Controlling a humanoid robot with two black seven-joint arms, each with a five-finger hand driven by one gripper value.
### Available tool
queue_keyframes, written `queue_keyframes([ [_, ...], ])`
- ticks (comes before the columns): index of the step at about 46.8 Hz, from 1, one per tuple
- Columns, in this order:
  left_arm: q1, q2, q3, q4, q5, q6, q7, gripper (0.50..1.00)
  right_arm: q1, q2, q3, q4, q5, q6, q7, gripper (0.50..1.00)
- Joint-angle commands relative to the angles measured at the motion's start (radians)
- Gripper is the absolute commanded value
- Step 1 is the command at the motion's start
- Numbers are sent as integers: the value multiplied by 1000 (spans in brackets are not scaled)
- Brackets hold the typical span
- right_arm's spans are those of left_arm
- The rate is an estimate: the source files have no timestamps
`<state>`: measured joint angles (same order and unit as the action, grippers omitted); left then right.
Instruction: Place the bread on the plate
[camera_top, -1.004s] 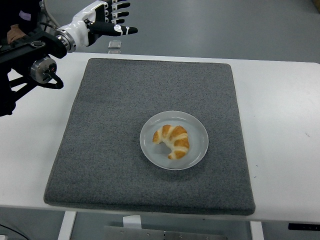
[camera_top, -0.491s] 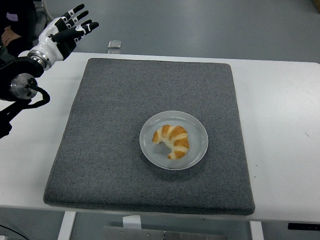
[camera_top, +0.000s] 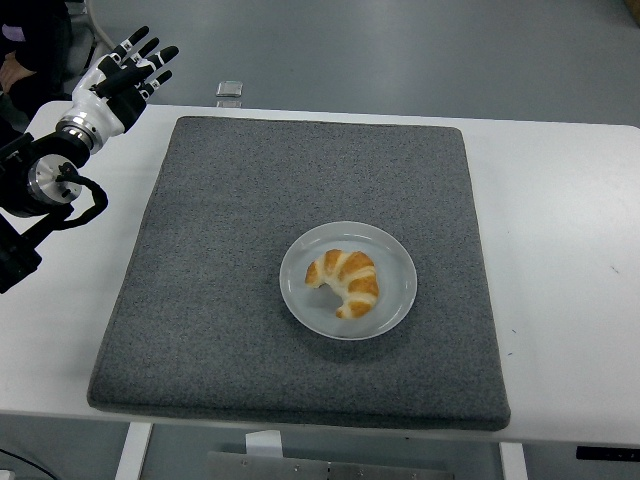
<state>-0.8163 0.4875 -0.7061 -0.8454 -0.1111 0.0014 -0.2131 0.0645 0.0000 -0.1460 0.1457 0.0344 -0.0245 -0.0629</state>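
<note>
A golden croissant lies on the round white plate in the middle of the grey mat. My left hand is raised at the far left corner of the table, well away from the plate, with its fingers spread and nothing in it. The right arm is out of view.
The white table shows bare on both sides of the mat. A small clear object lies on the floor beyond the table's far edge. A person's hand shows at the top left.
My left hand has drawn back to the left and a little down, away from the mat's far edge, with its fingers still spread. The croissant and plate have not moved.
</note>
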Motion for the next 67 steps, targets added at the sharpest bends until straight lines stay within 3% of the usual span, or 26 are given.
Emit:
queue_keyframes([
  [1, 0, -10, -13, 20, -18, -1, -3, 996, 0, 0, 0, 0, -1, 0, 0, 930],
  [14, 0, -73, -70, 103, -24, -3, -6, 999, 0, 0, 0, 0, 1, 0, 0, 932],
  [18, -1, -84, -72, 112, -24, -3, -37, 999, 0, 0, 0, 0, 1, 0, 0, 930],
  [67, 22, -125, -66, 112, -12, 2, -54, 999, -2, 0, -4, 2, -2, 9, 5, 930],
])
